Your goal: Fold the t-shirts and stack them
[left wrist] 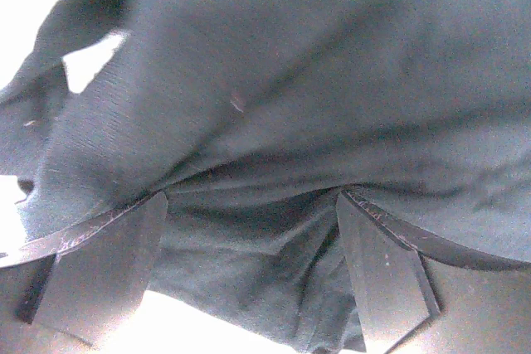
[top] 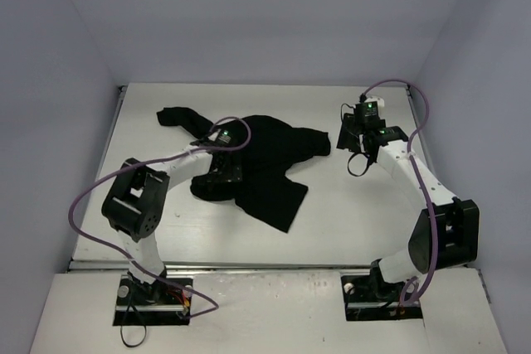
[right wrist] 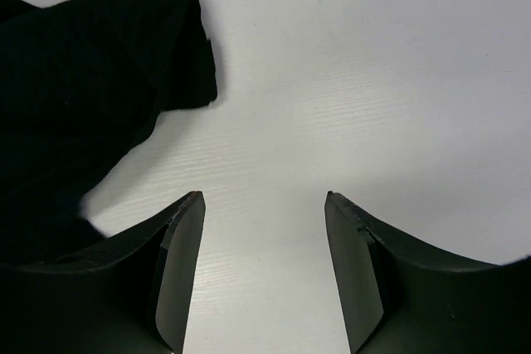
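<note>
One black t-shirt lies crumpled and spread in the middle of the white table. One sleeve trails to the far left. My left gripper is down on the shirt's left part. In the left wrist view it is open, with wrinkled black cloth bunched between the fingers and filling the view. My right gripper is just right of the shirt's right sleeve. In the right wrist view it is open and empty over bare table, with the sleeve at the upper left.
Pale walls close in the table at the back and both sides. Purple cables loop off both arms. A metal rail runs along the near edge, in front of the arm bases.
</note>
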Robot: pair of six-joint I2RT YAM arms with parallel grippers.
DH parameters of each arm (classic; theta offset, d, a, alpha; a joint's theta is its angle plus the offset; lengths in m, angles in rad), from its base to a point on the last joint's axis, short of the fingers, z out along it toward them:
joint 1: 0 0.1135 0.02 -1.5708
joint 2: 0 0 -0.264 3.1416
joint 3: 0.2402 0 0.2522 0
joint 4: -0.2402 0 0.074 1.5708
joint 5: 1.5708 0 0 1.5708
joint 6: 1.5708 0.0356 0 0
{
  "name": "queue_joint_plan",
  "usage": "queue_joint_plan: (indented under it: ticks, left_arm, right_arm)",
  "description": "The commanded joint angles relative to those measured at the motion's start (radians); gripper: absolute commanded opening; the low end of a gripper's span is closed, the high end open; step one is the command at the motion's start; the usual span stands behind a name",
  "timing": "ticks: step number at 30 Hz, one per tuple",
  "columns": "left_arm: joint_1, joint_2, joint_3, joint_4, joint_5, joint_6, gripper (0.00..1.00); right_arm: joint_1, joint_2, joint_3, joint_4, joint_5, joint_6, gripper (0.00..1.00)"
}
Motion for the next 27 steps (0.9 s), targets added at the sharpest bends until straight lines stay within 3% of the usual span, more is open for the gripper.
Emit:
queue_joint_plan:
  ticks: [1, 3, 6, 10, 19, 27]
  left_arm:
    - [0.202, 0.08, 0.104, -0.074, -0.098, 0.18, 0.81]
    - [0.276, 0.111, 0.206, -0.069, -0.093, 0.263, 0.81]
    - [0.303, 0.143, 0.389, -0.081, -0.089, 0.343, 0.85]
    - [0.299, 0.063, 0.5, -0.147, 0.014, 0.31, 0.91]
    - [0.22, -0.346, -0.025, -0.176, 0.028, 0.064, 0.91]
    - [0.223, -0.356, -0.193, -0.137, 0.043, 0.008, 0.91]
  right_arm:
    - [-0.003, -0.05, 0.005, 0.019, -0.02, 0.01, 0.58]
    - [-0.003, -0.046, 0.002, 0.019, -0.023, 0.009, 0.58]
    - [-0.003, -0.032, 0.009, 0.018, -0.042, 0.006, 0.58]
    - [-0.003, -0.022, 0.022, 0.019, -0.057, 0.005, 0.58]
    - [0.003, -0.012, 0.029, 0.021, -0.11, 0.024, 0.58]
    - [0.053, -0.007, -0.027, 0.04, -0.118, 0.044, 0.58]
